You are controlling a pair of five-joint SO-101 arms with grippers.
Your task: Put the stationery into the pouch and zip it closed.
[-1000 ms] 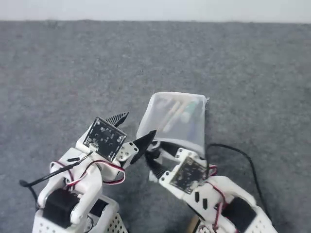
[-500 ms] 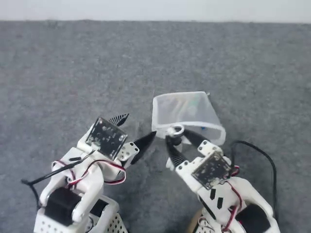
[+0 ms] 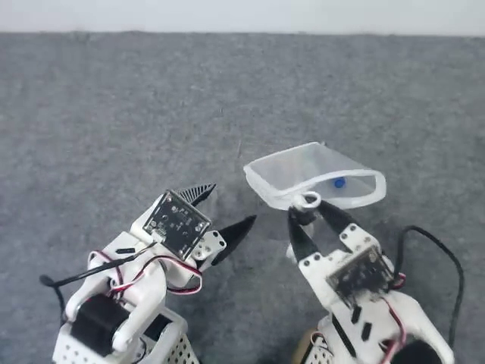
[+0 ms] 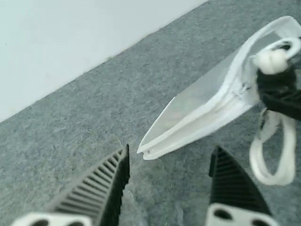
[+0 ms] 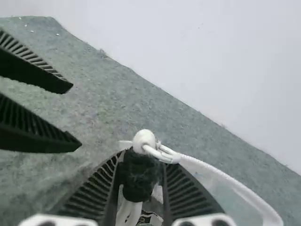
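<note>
From my station I see the pouch (image 3: 318, 173), a see-through white bag, held up off the grey carpeted counter (image 3: 114, 114) by the right gripper just ahead of the two arms, with its banded zip edge turned toward them. A small blue spot (image 3: 339, 183) shows through its wall; I cannot make out what it is, nor how far along the zip is drawn. The right gripper (image 3: 307, 212) sits at the near edge of the pouch with its fingers pressed together on the zip pull (image 5: 143, 140), a white bead with a loop of white cord. In the right wrist view a dark lump is pinched between the ribbed fingers directly under that bead. In the left wrist view the cord loop (image 4: 270, 150) hangs down below the bead. The left gripper (image 3: 223, 208) stands beside the pouch's left corner with its two black fingers spread wide apart and nothing between them. That corner lies just past its fingertips, near them but not touching. A pale wall (image 3: 227, 15) runs along the far edge of the counter.
</note>
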